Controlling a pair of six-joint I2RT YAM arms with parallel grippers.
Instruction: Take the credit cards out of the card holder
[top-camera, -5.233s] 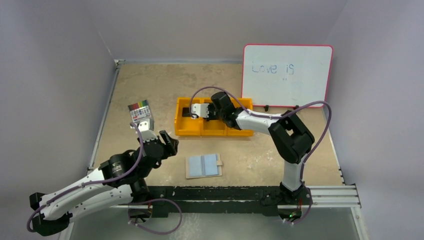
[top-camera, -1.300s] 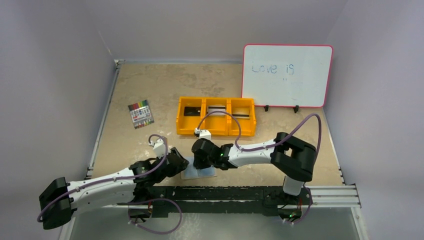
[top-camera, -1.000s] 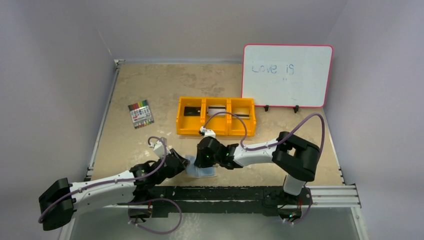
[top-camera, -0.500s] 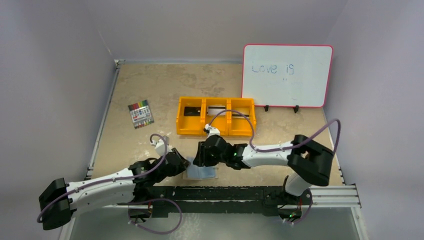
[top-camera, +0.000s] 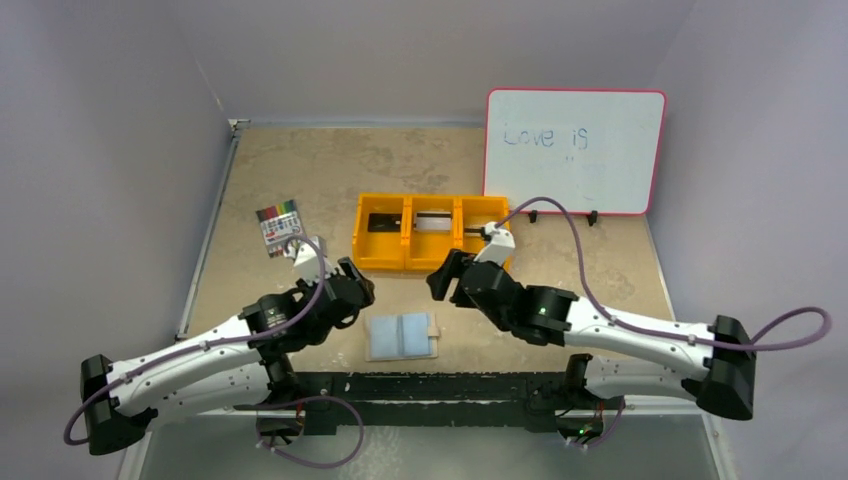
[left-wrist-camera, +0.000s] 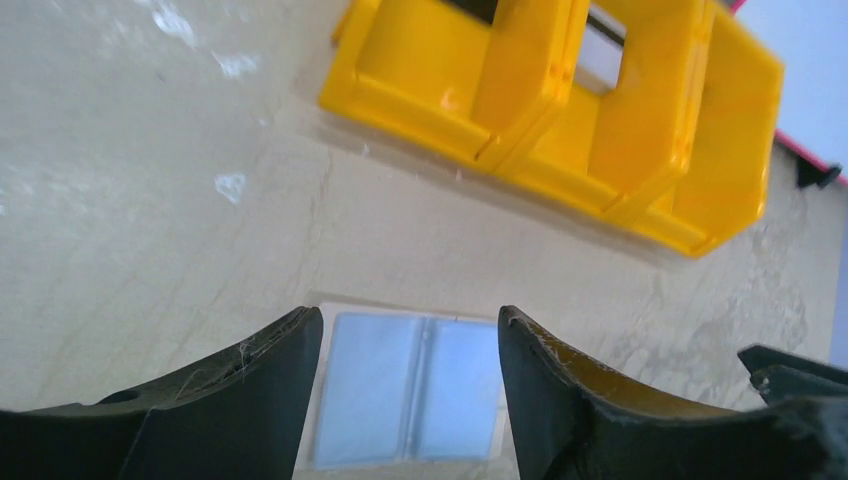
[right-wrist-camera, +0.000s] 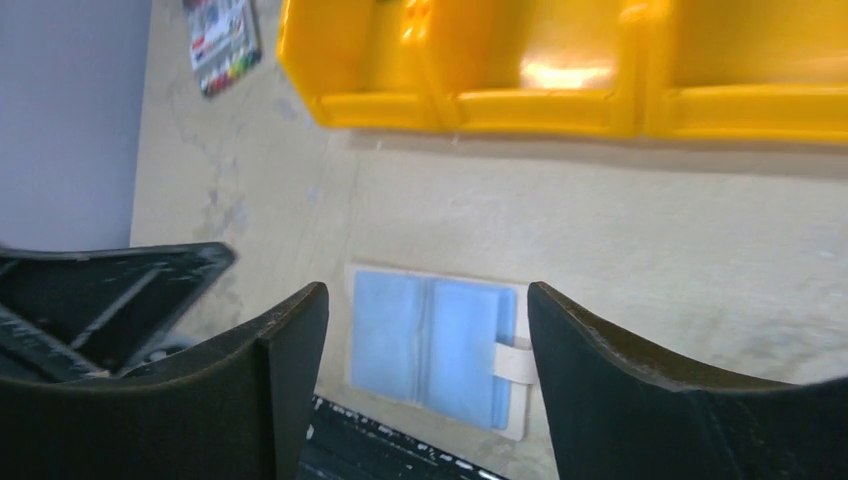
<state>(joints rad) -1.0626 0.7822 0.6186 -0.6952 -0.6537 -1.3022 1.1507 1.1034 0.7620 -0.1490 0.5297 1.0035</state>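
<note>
The card holder (top-camera: 402, 336) lies open and flat on the table near the front edge, light blue panels up, pale tab strap at its right side. It shows between the fingers in the left wrist view (left-wrist-camera: 410, 390) and the right wrist view (right-wrist-camera: 430, 345). My left gripper (top-camera: 352, 291) is open and empty, above and left of the holder. My right gripper (top-camera: 446, 279) is open and empty, above and right of it. Cards lie in the orange tray's compartments.
The orange three-compartment tray (top-camera: 380, 259) stands behind the holder; it also shows in the left wrist view (left-wrist-camera: 560, 150) and the right wrist view (right-wrist-camera: 560, 110). A marker pack (top-camera: 281, 229) lies at the left. A whiteboard (top-camera: 574, 152) stands at the back right.
Both grippers have lifted off the card holder and pulled back, the left to the left, the right to the right. The holder now lies open and flat, untouched.
</note>
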